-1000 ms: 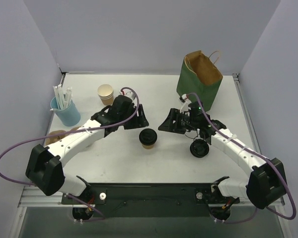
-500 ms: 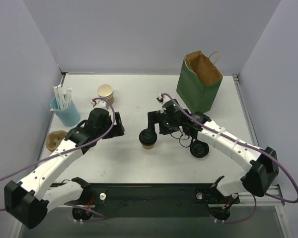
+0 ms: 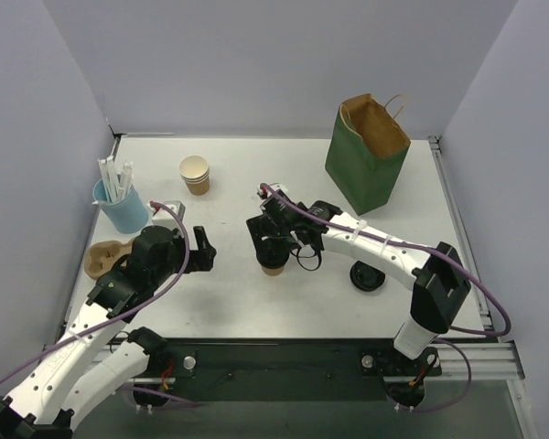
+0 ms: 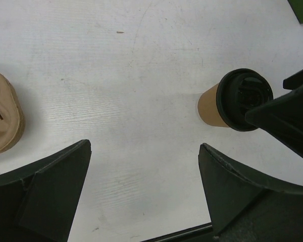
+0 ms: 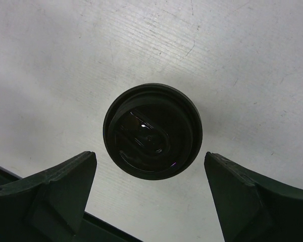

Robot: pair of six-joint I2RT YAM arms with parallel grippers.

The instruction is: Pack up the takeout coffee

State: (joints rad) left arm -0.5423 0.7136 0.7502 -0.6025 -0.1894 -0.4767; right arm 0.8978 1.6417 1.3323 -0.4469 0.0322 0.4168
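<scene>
Well, from above, the takeout coffee (image 3: 274, 267) stands on the white worktop (image 3: 256, 311) near the middle of the frame. The right gripper (image 3: 273, 245) hangs directly over it, jaws apart. The left gripper (image 3: 201, 249) sits left of the cup, spread wide and holding nothing. A green bag (image 3: 366, 169) stands at upper right.

Through the left wrist camera, the coffee (image 4: 208, 106) shows at right of frame, and the left gripper (image 4: 144, 151) gapes at the bottom edge.

Through the right wrist camera, the cup's black lid (image 5: 151, 130) fills the centre, between the parted fingers (image 5: 65, 186) of the right gripper (image 5: 150, 155) and touching neither.
</scene>
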